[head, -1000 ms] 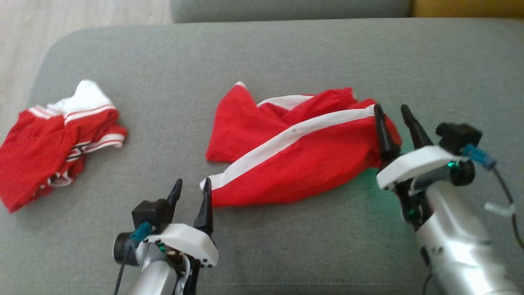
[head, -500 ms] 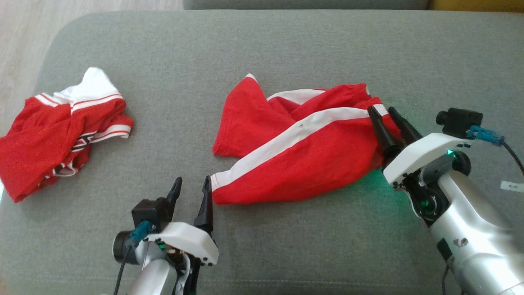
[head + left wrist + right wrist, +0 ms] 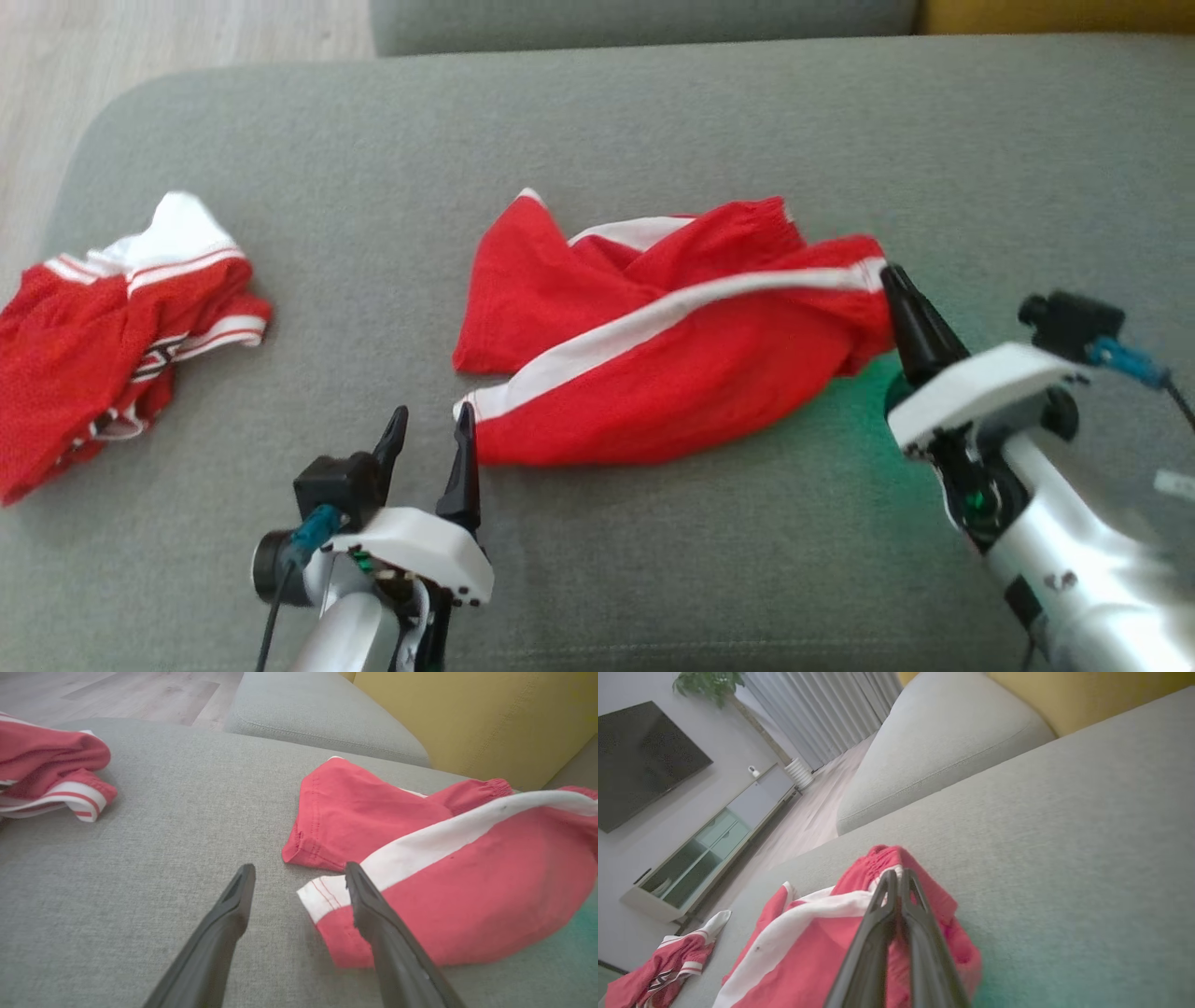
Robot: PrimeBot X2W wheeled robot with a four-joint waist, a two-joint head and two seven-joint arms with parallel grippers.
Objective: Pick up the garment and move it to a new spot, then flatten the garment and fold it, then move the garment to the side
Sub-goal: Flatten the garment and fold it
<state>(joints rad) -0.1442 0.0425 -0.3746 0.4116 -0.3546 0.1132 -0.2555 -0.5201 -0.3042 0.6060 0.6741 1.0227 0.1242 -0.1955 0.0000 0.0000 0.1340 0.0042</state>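
The red garment with the white stripe is seen crumpled in the middle of the grey sofa cushion. Its right end, at the gathered waistband, is pinched by the right tool, whose fingers are pressed together on the cloth. The left tool is held with its fingers spread just beside the white hem corner, and nothing is gripped by it. For a clean pick-up, it is judged that this hem corner should be taken between the spread fingers before any lift is made, so that the cloth is raised by two ends and spread rather than bunched. Two garments are counted, a second red garment being heaped well apart at the left, and two tools.
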